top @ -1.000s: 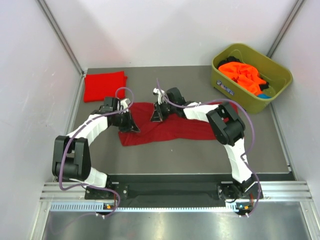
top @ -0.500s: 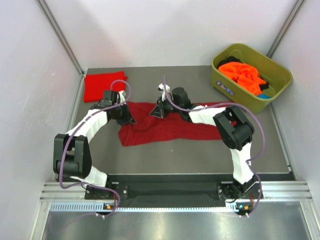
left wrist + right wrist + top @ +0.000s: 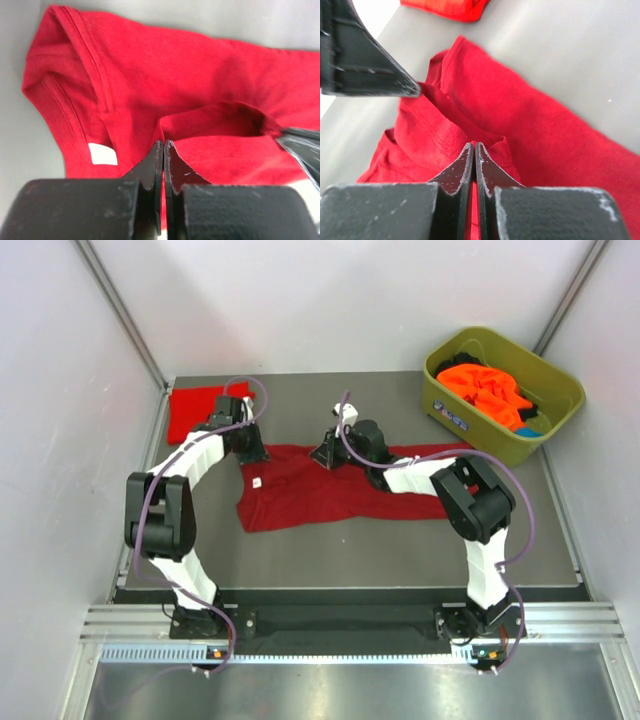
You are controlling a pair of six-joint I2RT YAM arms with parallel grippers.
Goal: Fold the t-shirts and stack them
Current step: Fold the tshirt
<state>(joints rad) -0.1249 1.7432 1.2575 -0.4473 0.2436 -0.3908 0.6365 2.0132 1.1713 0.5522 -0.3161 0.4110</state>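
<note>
The crimson shirt (image 3: pixel 330 495) lies spread across the middle of the grey worktop (image 3: pixel 380 550), its long lower edge well clear of the near rim, with bare surface below it and to its right. Along the shirt's upper edge the left gripper (image 3: pixel 251 448) and the right gripper (image 3: pixel 327 456) each stand closed, pinching the cloth, apart from one another. A folded red shirt (image 3: pixel 195 410) sits in the upper left corner, close against the left wall (image 3: pixel 60 440) and just beside the left gripper. The green tub (image 3: pixel 450 415) at the upper right holds the orange shirts (image 3: pixel 485 388), near the right wall and well apart from the left arm. The overhead view shows a small white label (image 3: pixel 257 481) near the crimson shirt's left end. The left wrist view alone shows that label (image 3: pixel 102 153) beside stitched seams, and a fold of cloth rising to the shut fingertips (image 3: pixel 157 155). The right wrist view alone shows a ridge of cloth caught between its own fingers (image 3: pixel 465 160), the left gripper (image 3: pixel 395 82) at upper left, and the red shirt (image 3: pixel 450 7) at the top edge.
</note>
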